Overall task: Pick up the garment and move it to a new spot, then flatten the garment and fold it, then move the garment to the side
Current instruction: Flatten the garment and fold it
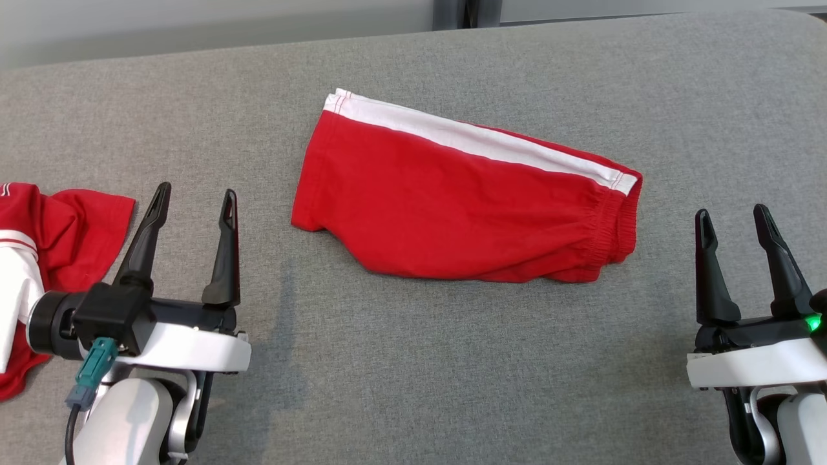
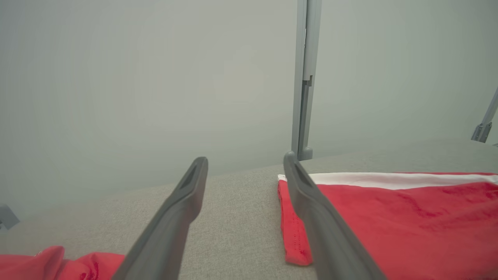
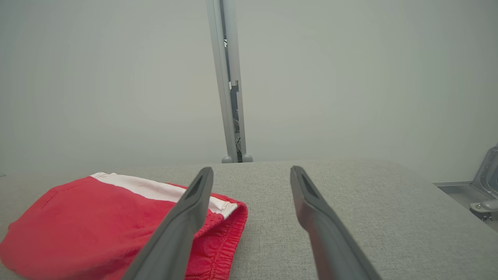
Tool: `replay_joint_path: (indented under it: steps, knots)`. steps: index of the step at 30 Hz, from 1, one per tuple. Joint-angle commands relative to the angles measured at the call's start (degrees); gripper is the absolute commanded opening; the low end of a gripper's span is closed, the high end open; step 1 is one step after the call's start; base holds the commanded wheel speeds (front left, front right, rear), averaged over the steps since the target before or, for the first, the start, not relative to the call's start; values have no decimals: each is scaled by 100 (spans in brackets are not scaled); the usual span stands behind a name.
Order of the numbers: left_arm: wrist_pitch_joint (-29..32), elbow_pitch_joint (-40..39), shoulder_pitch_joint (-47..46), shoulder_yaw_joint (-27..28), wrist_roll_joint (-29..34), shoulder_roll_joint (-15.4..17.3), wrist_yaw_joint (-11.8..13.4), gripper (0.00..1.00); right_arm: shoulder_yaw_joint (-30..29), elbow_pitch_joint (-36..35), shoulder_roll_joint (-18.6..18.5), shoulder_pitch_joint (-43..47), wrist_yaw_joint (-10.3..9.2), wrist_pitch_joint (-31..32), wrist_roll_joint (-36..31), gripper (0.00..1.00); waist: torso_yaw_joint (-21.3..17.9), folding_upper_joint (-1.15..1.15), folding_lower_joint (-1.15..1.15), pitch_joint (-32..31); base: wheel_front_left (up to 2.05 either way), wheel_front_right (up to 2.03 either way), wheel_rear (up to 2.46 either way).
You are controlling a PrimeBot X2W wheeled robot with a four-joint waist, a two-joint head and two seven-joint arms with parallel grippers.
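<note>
Garment (image 1: 465, 206) lies folded flat at the desk's (image 1: 400, 387) middle. Both jaws hover over the desk's near side, wide open, empty. Folding looks done; next, pinch an edge and slide it aside.

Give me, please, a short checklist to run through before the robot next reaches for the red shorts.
1. Left gripper open and empty: ok.
2. Right gripper open and empty: ok.
3. Red shorts lying flat between the grippers, touching neither: ok.
4. Layers of the shorts lined up edge to edge: cannot tell.
5. Bare grey fabric tabletop on the robot's right for setting the shorts aside: ok.
6. Robot's left side free: not ok, a red and white garment lies crumpled there beside the left gripper.
</note>
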Motion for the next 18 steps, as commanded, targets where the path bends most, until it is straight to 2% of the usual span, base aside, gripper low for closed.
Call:
replay_joint_path:
  steps: [1,7,12,18]
  knots:
    - [5,12,-115,-9,39,33,-31,100,-7,4,-12,7,1,-12,4,100,-2,0,0,11,0,0,0]
    - [79,113,-562,-177,69,10,-232,100,10,-1,1,-85,1,-12,30,100,-9,0,0,154,0,0,0]
    - [397,650,-1355,-460,20,-80,-667,100,66,19,17,-182,1,-12,38,100,-105,0,0,336,0,0,0]
    - [1034,1957,-2175,-717,-312,-303,-1248,100,203,94,64,-342,1,-12,80,100,-326,0,0,535,0,0,0]
